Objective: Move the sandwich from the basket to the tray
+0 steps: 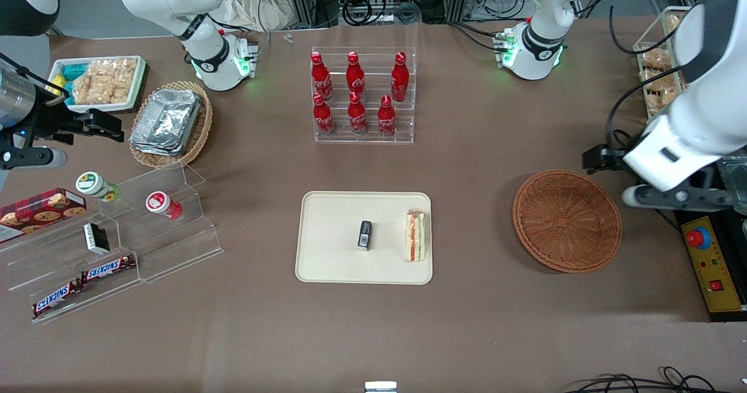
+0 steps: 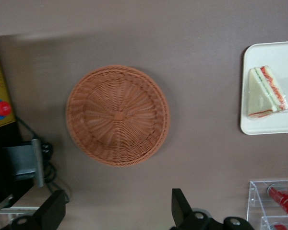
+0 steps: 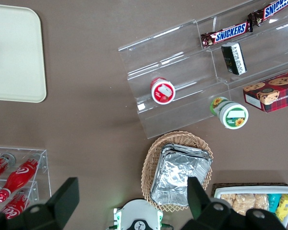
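Observation:
The sandwich (image 1: pixel 415 235) (image 2: pixel 266 92), a white triangular wedge with red and green filling, lies on the cream tray (image 1: pixel 332 264) (image 2: pixel 273 125), close to the tray edge that faces the basket. The reddish-brown wicker basket (image 1: pixel 566 221) (image 2: pixel 117 115) sits on the table toward the working arm's end and holds nothing. My gripper (image 1: pixel 596 159) (image 2: pixel 115 201) hangs above the table just off the basket's rim, a little farther from the front camera than the basket. It is open, with nothing between its fingers.
A small black packet (image 1: pixel 365 234) lies mid-tray. A clear rack of red cola bottles (image 1: pixel 363 95) (image 2: pixel 278 203) stands farther from the front camera than the tray. A yellow control box with a red button (image 1: pixel 709 264) (image 2: pixel 0 108) sits beside the basket. Snack shelves (image 1: pixel 117 235) and a foil-container basket (image 1: pixel 169 121) are toward the parked arm's end.

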`<action>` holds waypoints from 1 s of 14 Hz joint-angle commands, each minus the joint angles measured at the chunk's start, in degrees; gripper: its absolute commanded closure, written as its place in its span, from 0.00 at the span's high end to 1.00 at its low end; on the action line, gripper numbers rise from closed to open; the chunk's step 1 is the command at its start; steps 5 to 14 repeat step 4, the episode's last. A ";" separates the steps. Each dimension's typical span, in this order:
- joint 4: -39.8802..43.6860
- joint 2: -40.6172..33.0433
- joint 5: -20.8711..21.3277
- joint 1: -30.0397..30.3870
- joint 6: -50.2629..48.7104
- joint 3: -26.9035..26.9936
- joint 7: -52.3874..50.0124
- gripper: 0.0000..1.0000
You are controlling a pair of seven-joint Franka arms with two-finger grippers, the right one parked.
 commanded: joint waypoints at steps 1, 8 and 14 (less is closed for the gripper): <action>-1.24 -1.96 1.17 1.85 -0.79 0.34 1.15 0.99; -1.24 -2.14 1.89 2.03 -1.75 2.17 1.23 0.99; -1.24 -2.14 1.89 2.03 -1.75 2.17 1.23 0.99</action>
